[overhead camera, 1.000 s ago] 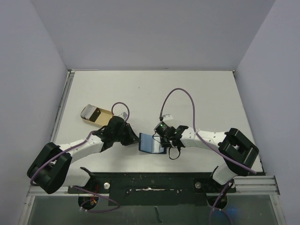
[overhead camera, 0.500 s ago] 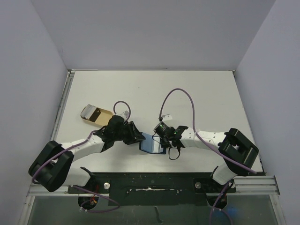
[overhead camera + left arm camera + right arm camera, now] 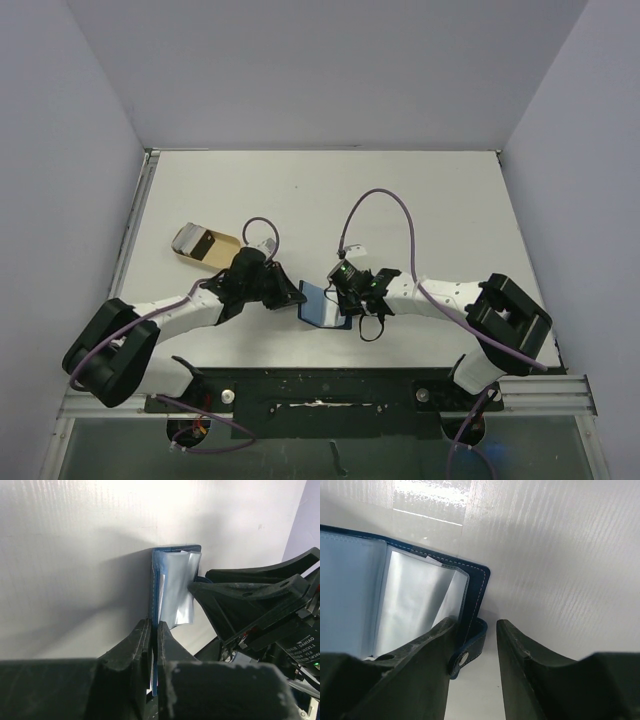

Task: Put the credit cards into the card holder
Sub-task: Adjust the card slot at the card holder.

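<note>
Credit cards [image 3: 208,243] sit in the beige tray [image 3: 182,240] by the left edge of the worktop [image 3: 420,200], with grey-white and black ones plain to see. Rightward, the left claw [image 3: 292,296] is pinched tight on the left cover of the card holder [image 3: 320,305], likely pinning it open. The right claw [image 3: 475,625] stands parted astride the snap tab [image 3: 470,652], gripping nothing. Bare worktop lies beyond the card holder, and the near edge is close.
</note>
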Action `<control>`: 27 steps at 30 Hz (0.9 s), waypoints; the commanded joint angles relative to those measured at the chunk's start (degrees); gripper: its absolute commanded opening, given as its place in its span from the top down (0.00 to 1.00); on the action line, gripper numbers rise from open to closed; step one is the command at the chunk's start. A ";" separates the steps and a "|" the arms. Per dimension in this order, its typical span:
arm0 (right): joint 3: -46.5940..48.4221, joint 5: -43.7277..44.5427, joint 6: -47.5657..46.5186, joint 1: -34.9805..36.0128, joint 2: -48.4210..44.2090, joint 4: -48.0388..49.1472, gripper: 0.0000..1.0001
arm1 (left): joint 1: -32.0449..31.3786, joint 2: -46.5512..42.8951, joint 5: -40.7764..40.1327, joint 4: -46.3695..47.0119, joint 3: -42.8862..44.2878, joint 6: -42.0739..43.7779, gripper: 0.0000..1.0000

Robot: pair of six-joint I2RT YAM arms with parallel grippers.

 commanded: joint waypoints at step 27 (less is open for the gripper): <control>6.36 -10.99 -1.68 1.41 -0.97 13.29 0.71 | -0.08 -5.46 -4.31 -1.52 1.68 0.72 0.97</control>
